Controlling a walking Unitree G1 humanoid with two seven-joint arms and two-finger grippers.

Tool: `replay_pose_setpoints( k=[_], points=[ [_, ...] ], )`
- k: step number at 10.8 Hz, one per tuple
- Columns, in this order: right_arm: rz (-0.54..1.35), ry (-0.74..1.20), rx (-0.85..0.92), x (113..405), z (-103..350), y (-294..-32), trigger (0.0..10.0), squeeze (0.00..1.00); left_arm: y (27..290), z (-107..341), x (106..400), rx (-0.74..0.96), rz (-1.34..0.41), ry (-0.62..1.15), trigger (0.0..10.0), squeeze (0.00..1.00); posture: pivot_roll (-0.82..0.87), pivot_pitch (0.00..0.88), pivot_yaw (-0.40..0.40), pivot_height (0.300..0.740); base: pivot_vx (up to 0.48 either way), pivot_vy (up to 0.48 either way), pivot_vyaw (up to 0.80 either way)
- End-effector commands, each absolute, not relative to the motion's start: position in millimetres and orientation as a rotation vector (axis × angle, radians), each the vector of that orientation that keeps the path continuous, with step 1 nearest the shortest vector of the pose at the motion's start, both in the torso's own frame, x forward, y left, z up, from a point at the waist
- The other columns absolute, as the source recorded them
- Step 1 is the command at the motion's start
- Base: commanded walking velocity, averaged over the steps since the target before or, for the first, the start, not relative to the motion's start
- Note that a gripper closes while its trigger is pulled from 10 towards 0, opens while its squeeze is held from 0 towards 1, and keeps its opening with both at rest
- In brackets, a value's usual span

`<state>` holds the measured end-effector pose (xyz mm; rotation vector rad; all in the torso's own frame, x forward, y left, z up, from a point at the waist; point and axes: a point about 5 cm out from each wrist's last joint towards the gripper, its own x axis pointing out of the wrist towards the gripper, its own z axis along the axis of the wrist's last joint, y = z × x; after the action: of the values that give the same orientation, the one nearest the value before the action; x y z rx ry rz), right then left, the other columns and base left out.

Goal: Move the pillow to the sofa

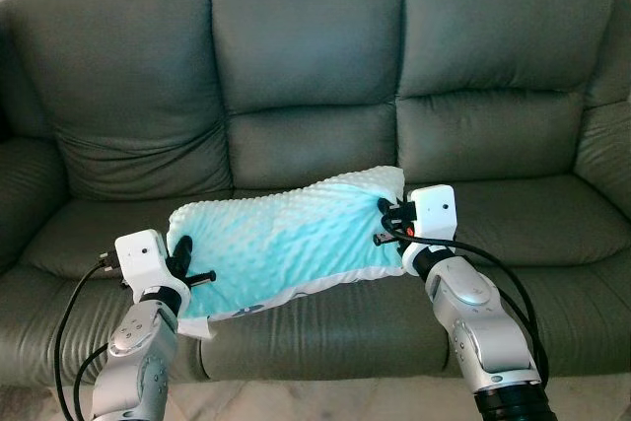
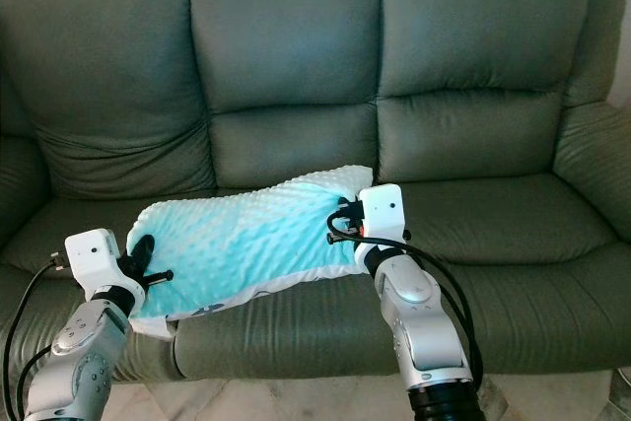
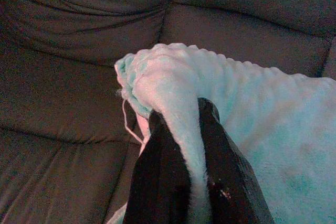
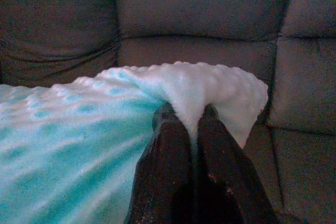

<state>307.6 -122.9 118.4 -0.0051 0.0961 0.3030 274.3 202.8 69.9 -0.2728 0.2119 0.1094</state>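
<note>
Pillow (image 1: 286, 244), turquoise with a bumpy face and white edging, hangs stretched between both arms just above the middle seat of the grey-green sofa (image 1: 306, 66), tilted so its right end sits higher. The left end effector (image 1: 182, 261) pinches the left edge; the right end effector (image 1: 386, 222) clamps the upper right edge. Black cables (image 1: 69, 322) loop beside the left arm.
</note>
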Motion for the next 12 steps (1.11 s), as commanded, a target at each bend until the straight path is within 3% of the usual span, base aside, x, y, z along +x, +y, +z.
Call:
replay_pose_setpoints(
  k=[1,8,12],
  points=[
    [0.308,0.056,-0.011,309.6,127.6,-120.5,10.0,0.0,207.2,76.6,273.7,-0.274,0.111,0.172,10.0,0.0,-0.23,0.028,0.072,0.74,0.401,0.0,0.0],
    [0.305,0.053,-0.017,311.2,128.4,-121.9,10.0,0.0,205.5,75.7,274.0,-0.287,0.1,0.179,10.0,0.0,-0.22,0.023,0.072,0.74,0.389,0.0,0.0],
    [0.309,0.059,-0.017,310.1,127.1,-120.8,10.0,0.0,206.1,72.0,269.2,-0.299,0.113,0.197,10.0,0.0,-0.22,0.029,0.07,0.74,0.0,0.0,0.0]
  ],
)
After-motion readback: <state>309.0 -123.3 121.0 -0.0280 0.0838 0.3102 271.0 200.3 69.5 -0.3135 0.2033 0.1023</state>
